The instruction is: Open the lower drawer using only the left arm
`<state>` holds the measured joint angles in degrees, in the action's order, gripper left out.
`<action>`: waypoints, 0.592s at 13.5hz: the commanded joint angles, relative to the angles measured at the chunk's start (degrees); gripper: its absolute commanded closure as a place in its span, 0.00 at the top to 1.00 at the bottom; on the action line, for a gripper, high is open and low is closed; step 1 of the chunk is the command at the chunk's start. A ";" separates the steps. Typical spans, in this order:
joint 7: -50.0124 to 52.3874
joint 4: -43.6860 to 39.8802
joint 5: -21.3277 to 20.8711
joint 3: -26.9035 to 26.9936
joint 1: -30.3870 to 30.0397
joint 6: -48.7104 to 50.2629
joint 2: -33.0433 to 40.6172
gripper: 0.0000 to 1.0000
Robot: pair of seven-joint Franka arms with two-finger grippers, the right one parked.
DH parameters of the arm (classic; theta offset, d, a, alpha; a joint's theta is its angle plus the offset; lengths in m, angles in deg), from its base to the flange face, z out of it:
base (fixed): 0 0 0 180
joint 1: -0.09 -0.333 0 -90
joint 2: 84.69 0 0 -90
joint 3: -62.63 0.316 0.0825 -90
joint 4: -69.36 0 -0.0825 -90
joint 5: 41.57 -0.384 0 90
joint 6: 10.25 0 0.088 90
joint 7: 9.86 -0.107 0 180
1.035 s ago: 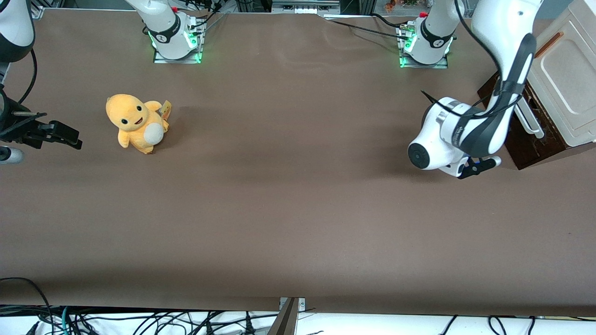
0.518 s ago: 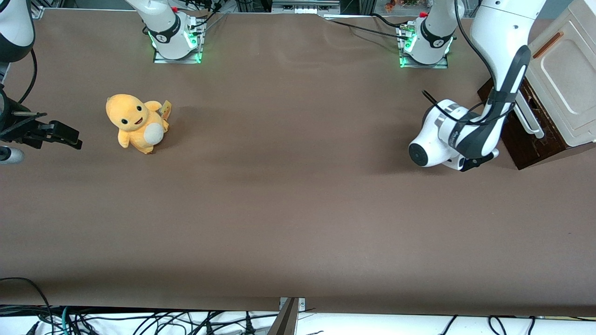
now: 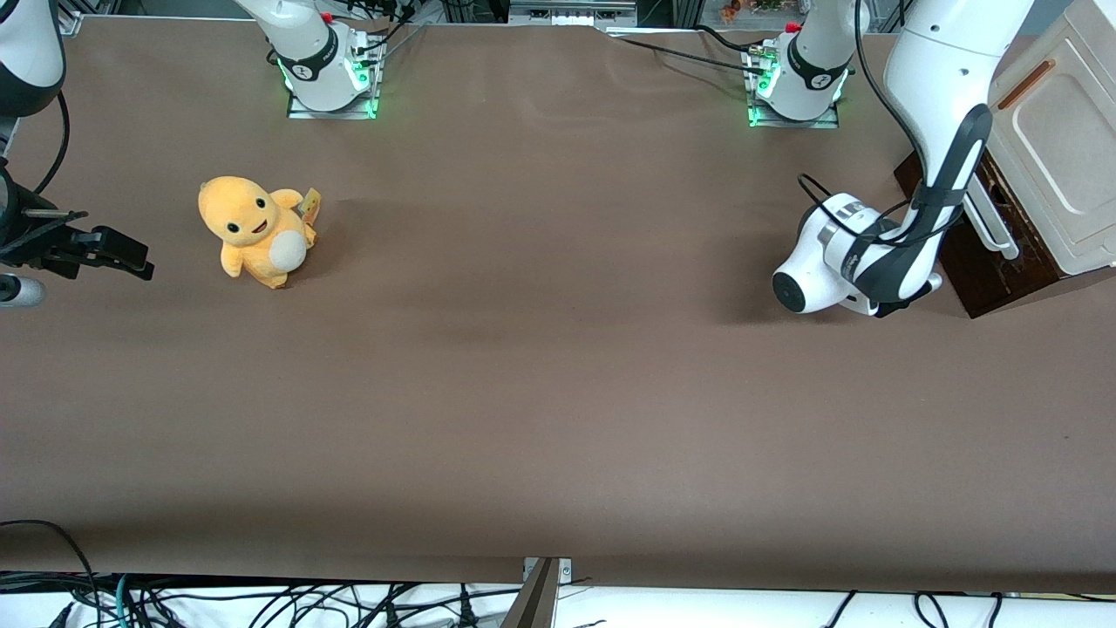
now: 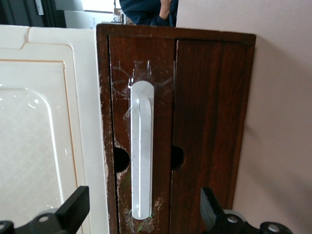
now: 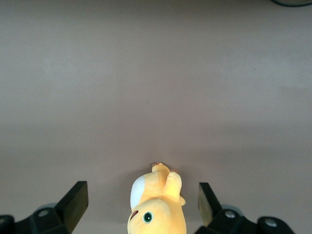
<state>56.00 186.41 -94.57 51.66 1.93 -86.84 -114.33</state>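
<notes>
Before lower drawer (image 4: pixel 195 122): gripper (image 4: pixel 141 214) nearer than a second ago, fingers (image 4: pixel 73 207) spread wide, straddling white handle (image 4: pixel 141 151), not touching. Drawer shut beneath cream panel (image 4: pixel 44 126). Approach nearly done; grasp next.

Gripper (image 4: pixel 141 214) of the left arm (image 3: pixel 937 157) low over the table (image 3: pixel 558 392) at the working arm's end, in front of the lower drawer (image 4: pixel 195 122), fingers (image 4: pixel 73 207) spread apart to either side of the bar handle (image 4: pixel 141 156), not touching. Cream panel (image 3: pixel 1059 131) just above the drawer. Plush toy (image 3: pixel 253 228) on the table, well apart, toward the parked arm's end.
</notes>
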 commanded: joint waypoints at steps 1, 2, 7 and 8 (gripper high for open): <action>1.46 1.33 -2.10 -0.72 -0.43 1.79 -0.06 1.00; 1.99 1.86 -3.23 -0.71 -0.52 2.57 -0.06 1.00; 3.74 3.35 -5.26 -0.71 -2.28 3.28 -0.23 1.00; 4.19 3.27 -5.70 -0.71 -2.80 3.28 -0.85 1.00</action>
<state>58.40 188.72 -97.85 51.67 0.41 -84.22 -114.86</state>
